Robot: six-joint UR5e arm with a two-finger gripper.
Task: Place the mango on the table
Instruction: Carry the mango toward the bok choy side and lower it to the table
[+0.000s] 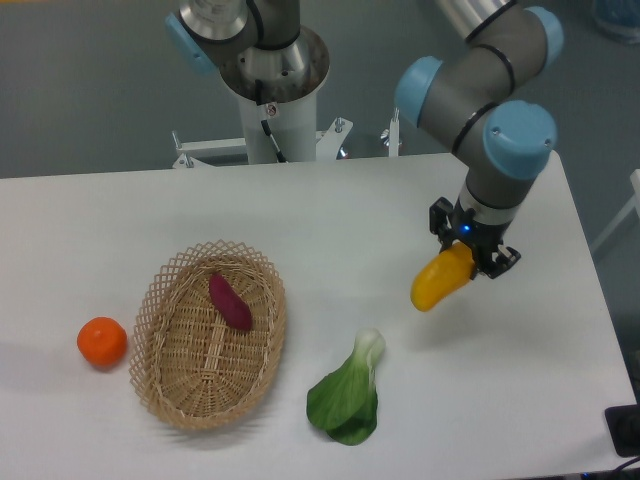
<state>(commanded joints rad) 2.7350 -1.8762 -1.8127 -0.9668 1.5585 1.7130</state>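
The mango (440, 281) is a smooth yellow-orange fruit, held tilted in the air over the right part of the white table (400, 200). My gripper (470, 252) is shut on the mango's upper right end, with the dark fingers on either side of it. The mango's lower left end hangs free, above the tabletop. The arm comes down from the upper right.
An oval wicker basket (165, 375) at the left centre holds a purple sweet potato (230, 301). A round orange citrus fruit (102, 341) lies left of the basket. A green bok choy (347, 395) lies on the table below and left of the mango.
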